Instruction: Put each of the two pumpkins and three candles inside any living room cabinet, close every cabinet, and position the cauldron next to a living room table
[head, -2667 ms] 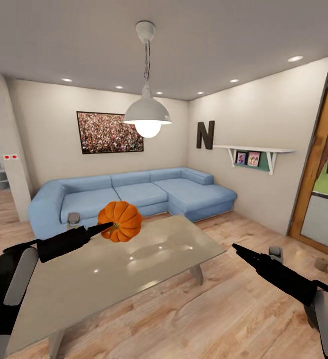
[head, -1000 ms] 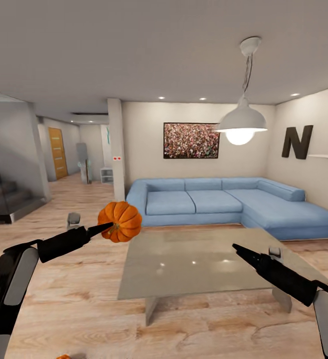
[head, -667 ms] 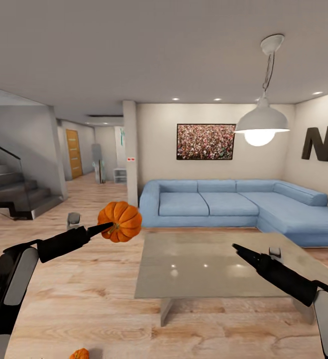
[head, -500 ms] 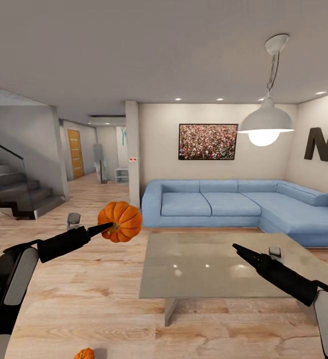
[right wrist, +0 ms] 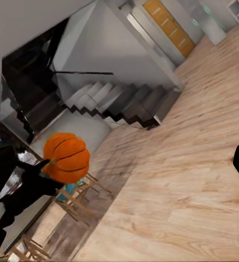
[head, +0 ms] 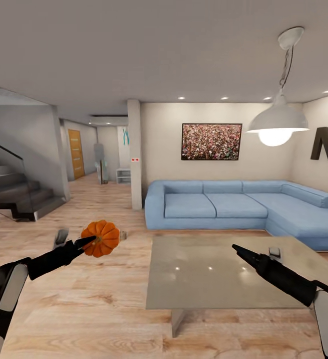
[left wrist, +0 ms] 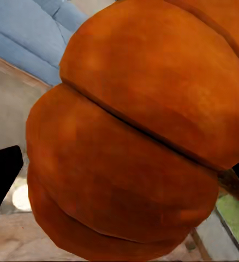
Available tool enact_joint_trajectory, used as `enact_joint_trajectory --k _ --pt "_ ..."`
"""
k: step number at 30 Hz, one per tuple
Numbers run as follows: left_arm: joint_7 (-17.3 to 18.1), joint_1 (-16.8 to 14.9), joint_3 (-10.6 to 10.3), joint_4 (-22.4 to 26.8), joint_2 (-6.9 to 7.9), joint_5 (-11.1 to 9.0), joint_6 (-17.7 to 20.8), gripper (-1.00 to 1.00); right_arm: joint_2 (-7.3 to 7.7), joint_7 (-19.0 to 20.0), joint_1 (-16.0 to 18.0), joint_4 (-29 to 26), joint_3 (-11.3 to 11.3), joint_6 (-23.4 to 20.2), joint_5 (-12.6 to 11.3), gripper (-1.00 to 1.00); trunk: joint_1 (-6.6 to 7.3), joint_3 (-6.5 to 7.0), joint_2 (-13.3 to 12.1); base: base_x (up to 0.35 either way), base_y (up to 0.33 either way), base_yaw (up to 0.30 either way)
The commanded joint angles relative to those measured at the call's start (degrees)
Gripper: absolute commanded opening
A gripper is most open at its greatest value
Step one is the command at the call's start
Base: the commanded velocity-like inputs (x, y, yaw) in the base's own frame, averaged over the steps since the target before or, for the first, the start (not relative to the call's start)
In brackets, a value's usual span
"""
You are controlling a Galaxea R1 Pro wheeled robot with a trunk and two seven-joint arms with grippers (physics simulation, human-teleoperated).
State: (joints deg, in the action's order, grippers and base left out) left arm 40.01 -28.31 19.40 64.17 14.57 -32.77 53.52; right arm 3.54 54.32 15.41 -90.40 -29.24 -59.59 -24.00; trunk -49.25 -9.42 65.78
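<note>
One pumpkin [head: 100,239] is off the floor, clamped in the left gripper [head: 90,241] at near left, beside the table [head: 223,271]; it is carried but not yet stowed, and I judge most of the task remains, since neither cabinet nor cauldron is in sight; the right gripper [head: 235,248] hovers over the table's near right, apparently empty, its jaw state unclear; a large dark "N" [head: 327,144] hangs on the far right wall.
</note>
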Motion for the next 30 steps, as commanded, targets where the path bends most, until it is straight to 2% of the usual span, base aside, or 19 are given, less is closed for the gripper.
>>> enact_joint_trajectory --k 1,2,4,5,7,9,11,13,14,16,17,19,21,26,30 --pt "-3.13 -0.07 0.16 -0.20 -0.06 -1.50 0.66 -1.00 -0.01 -0.84 0.06 -0.11 -0.03 -0.16 0.29 1.00 -0.04 -0.08 0.05 0.293 0.008 0.000" --pt "-4.58 -0.07 0.18 -0.23 -0.08 -1.49 0.51 -1.00 -0.01 -1.71 0.06 -0.15 -0.01 -0.14 0.30 1.00 -0.04 -0.08 0.05 0.250 0.006 0.000" --pt "-8.60 -0.06 0.17 -0.41 0.02 -1.41 -0.67 -1.00 0.00 -6.10 0.06 -0.24 0.06 -0.06 0.33 1.00 -0.04 -0.08 0.05 0.131 0.003 0.000" --pt "-9.19 -0.04 0.14 -0.40 0.06 -1.40 -1.03 -1.00 0.01 -7.32 0.06 -0.25 0.06 -0.03 0.34 1.00 -0.04 -0.08 0.05 0.082 0.002 0.000" --pt "-10.57 0.02 0.07 -0.29 0.14 -1.13 -2.56 -1.00 0.04 -12.14 0.06 -0.28 0.10 0.04 0.35 1.00 -0.04 -0.08 0.05 0.043 0.001 0.000" --pt "-10.94 0.05 0.05 -0.22 0.16 -0.67 -3.27 -1.00 0.09 -14.35 0.01 -0.29 0.26 0.06 0.37 1.00 -0.04 -0.08 0.05 0.004 -0.015 0.000" --pt "-11.44 0.10 0.03 -0.25 0.18 1.90 -4.09 -1.00 0.42 -18.30 -0.31 -0.24 0.46 0.12 0.87 1.00 -0.04 -0.08 0.05 -0.033 -0.033 0.000" --pt "-11.71 0.75 0.03 -0.30 0.05 4.79 -4.47 -1.00 0.40 -21.75 -0.59 -0.05 0.54 0.17 2.59 1.00 -0.04 -0.08 0.05 -0.014 -0.013 0.000" --pt "-11.77 1.18 0.03 -0.26 -0.05 5.22 -4.54 -1.00 0.32 -22.57 -0.73 0.01 0.55 0.19 3.39 1.00 -0.04 -0.08 0.05 -0.009 -0.008 0.000" --pt "-12.00 3.35 0.02 0.33 -0.35 6.26 -4.71 -1.00 -0.08 -25.15 -1.19 0.35 0.67 0.52 7.39 1.00 0.40 0.28 -0.75 -0.004 -0.004 0.000" --pt "-12.03 3.79 0.02 0.48 -0.40 6.41 -4.75 -1.00 -0.33 -25.52 -1.26 0.45 0.69 0.81 8.30 1.00 0.62 0.46 -1.15 -0.003 -0.003 0.000" --pt "-12.14 4.86 0.02 0.83 -0.52 6.77 -4.80 -1.00 -2.03 -26.38 -1.45 1.17 0.60 3.06 10.70 1.00 1.06 0.76 -1.95 -0.001 -0.001 0.032" --pt "-12.17 5.24 0.02 0.98 -0.55 6.89 -4.83 -1.00 -2.92 -26.63 -1.51 2.10 0.73 5.01 11.55 1.00 1.50 1.01 -2.76 -0.001 -0.001 0.068" --pt "-12.14 5.80 0.02 1.09 -0.59 7.07 -5.38 -1.00 -3.46 -26.91 -1.54 3.13 3.26 6.83 12.32 1.00 1.94 0.97 -3.56 0.000 0.000 0.081" --pt "-11.72 8.04 0.02 1.14 -0.59 7.00 -9.64 -1.00 -3.45 -26.96 -1.53 3.32 4.27 7.23 12.44 1.00 1.94 0.61 -3.56 0.000 0.000 0.073"
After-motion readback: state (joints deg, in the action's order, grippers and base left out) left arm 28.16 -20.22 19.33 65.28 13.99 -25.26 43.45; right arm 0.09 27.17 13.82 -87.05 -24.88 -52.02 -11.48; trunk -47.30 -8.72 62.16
